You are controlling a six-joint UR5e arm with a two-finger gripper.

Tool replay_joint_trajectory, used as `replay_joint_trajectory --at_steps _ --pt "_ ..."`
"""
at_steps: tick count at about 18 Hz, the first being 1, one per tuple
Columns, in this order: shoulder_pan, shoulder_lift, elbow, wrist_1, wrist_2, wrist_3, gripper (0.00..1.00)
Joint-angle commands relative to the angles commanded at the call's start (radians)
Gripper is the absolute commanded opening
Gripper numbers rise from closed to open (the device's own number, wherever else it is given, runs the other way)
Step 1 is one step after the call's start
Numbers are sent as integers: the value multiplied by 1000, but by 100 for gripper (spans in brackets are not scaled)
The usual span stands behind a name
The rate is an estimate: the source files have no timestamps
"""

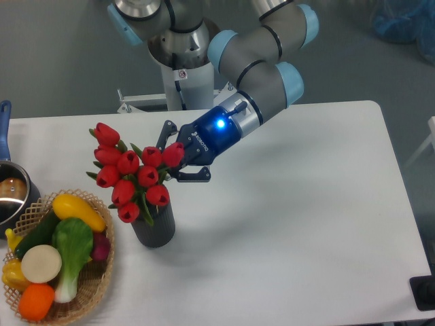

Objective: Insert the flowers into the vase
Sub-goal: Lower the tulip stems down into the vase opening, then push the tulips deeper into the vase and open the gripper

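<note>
Here, left to right:

Pot (8,192): a metal one with a blue handle, cut off by the left edge, well apart from the work; nothing to do with it.

Basket (95,288): woven, full of toy vegetables, just beside the vase on its left. Judged the nearest thing to bump if the bunch swings that way.

Flowers (132,175): red tulip buds in a bunch, leaning up and to the left, their green stems running down into the vase mouth. The heads spread wider than the vase and hide most of its rim.

Vase (154,226): dark grey, ribbed, upright on the white table (306,204), between the basket and the open tabletop.

Gripper (174,157): at the right side of the bunch, against the rightmost bud. Its two dark fingers (192,177) show spread above and below that bud; whether they clamp a stem behind the blooms cannot be told.

Step in hand: seating the stems, by my reading nearly done.

Doing it well: lower straight along the vase's axis, not sideways, since a side push could tip the vase. Let go only once the stems bear on the vase, then back off to the right, away from the buds.
</note>
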Motion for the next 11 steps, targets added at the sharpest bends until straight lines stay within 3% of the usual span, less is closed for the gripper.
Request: replay_joint_trajectory --at_steps 5,11 --pt "-3 -2 -12 6 2 12 17" --pt "-18 -24 -12 14 55 12 28"
